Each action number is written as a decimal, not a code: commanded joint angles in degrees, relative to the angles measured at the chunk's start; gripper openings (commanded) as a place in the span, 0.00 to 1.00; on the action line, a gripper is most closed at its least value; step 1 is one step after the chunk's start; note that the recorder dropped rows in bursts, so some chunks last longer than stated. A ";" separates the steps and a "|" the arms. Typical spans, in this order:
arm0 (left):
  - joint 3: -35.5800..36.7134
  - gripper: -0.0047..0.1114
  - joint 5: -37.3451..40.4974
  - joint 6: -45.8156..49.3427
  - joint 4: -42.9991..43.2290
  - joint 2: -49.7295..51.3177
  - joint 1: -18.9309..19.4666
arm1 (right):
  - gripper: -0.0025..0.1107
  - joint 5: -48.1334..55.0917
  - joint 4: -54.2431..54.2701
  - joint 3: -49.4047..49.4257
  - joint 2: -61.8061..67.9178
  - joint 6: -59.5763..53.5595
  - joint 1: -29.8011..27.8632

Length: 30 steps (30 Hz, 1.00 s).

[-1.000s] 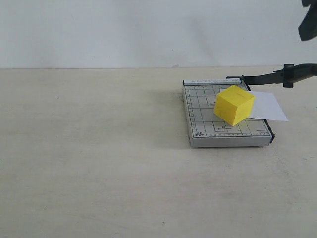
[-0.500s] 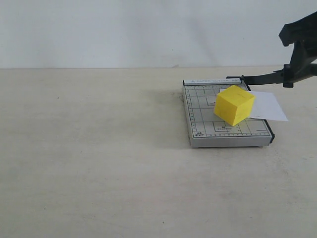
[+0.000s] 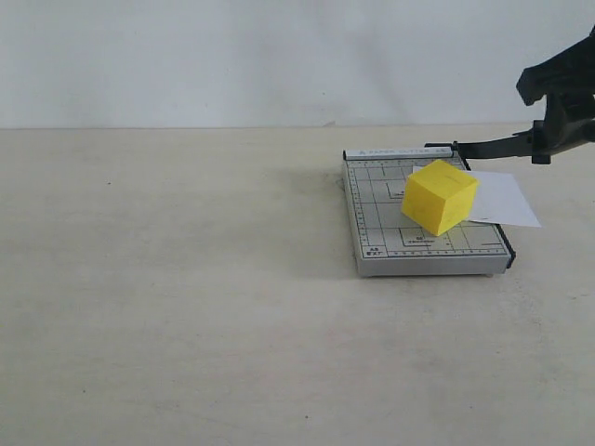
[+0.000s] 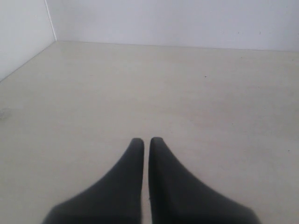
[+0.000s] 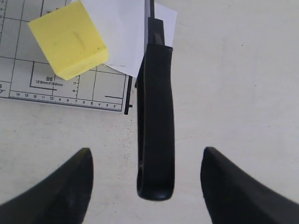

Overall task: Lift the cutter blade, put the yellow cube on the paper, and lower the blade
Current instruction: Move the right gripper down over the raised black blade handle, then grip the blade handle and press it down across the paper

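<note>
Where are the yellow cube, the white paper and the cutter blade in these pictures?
Yellow cube [image 3: 440, 197], exterior view, where its three visible faces meet.
White paper [image 3: 502, 200], exterior view, middle of the bare sheet.
Cutter blade [image 5: 155, 119], right wrist view, middle of its handle.

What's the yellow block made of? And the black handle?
The bright yellow matte cube looks like foam or plastic: dull faces, no shine. The rounded black handle of the cutter blade looks like smooth plastic or rubber, faintly glossy.

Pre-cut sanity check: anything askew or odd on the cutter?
Yes. The yellow cube sits turned against the grid of the grey base, apparently mostly off the paper, which overhangs the cutting edge under the raised cutter blade.
</note>
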 commanded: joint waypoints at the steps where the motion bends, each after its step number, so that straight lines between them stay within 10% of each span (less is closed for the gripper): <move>1: 0.20 0.08 0.03 -0.15 0.31 -0.21 0.09 | 0.48 -0.92 -0.59 -0.37 1.50 -0.54 -0.08; 16: 0.20 0.08 0.03 -0.15 0.31 -0.21 0.09 | 0.38 -2.81 -4.49 -0.37 4.14 -0.07 -0.08; 21: 0.20 0.08 0.03 -0.15 0.31 -0.21 0.09 | 0.02 -2.72 -4.15 -0.37 4.14 0.05 -0.08; 30: 0.20 0.08 0.03 -0.15 0.31 -0.21 0.09 | 0.02 -10.61 1.62 9.33 0.20 1.54 0.02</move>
